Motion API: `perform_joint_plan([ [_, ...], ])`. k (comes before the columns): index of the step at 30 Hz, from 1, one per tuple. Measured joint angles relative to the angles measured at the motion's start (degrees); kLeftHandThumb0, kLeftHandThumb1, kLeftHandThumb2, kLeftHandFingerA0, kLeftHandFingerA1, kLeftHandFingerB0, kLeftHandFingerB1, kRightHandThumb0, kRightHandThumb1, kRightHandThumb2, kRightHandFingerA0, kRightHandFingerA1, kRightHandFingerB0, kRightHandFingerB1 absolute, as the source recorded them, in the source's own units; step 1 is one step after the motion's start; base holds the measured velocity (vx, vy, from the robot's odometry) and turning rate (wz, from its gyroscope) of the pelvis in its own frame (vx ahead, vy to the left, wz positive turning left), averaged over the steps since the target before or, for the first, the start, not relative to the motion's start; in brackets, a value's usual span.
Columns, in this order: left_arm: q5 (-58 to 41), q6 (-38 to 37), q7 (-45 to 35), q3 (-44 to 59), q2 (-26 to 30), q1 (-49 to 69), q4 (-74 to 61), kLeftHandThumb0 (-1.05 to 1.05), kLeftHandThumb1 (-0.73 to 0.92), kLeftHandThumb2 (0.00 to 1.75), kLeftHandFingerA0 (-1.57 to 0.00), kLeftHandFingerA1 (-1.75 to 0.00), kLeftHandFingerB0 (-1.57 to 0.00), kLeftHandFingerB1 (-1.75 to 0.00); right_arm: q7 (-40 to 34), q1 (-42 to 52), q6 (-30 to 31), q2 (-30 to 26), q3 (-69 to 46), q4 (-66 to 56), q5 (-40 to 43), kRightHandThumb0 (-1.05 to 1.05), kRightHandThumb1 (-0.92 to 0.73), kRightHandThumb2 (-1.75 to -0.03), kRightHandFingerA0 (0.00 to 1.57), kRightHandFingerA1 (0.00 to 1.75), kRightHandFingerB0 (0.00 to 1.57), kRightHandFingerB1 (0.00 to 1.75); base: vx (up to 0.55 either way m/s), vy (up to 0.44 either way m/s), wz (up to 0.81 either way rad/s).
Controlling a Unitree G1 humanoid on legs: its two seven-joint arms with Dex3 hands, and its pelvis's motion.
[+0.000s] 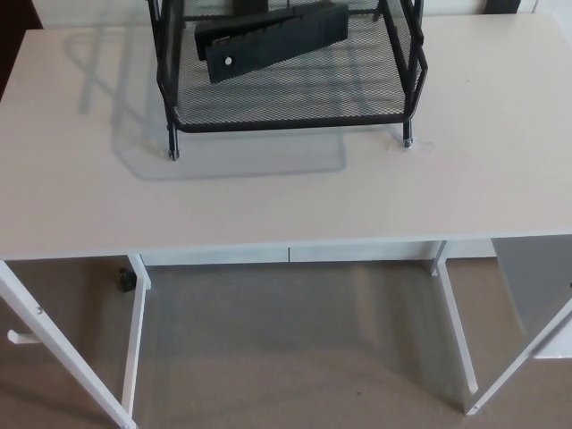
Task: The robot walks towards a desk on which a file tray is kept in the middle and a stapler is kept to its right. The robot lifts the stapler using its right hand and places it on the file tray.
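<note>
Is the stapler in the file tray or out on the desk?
In the tray: the stapler lies flat on the mesh floor of the file tray, inside its wire sides.
</note>
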Motion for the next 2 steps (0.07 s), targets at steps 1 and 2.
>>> perform_joint_plan([
  [1,0.1,0.0,0.1,-0.1,0.0,0.0,0.0,-0.98,0.48,1.42,-0.88,-1.14,0.0,-0.76,0.0,0.4,0.0,-0.3,0.2,-0.2,0.1,-0.65,-0.53,-0.88,0.08,0.51,0.0,0.18,0.0,0.0,0.0],
  [2,0.1,0.0,0.3,-0.2,0.0,0.0,0.1,-0.98,0.48,1.42,-0.88,-1.14,0.0,-0.76,0.0,1.0,0.0,-0.8,0.3,-0.4,0.2,-0.65,-0.53,-0.88,0.08,0.51,0.0,0.18,0.0,0.0,0.0],
])
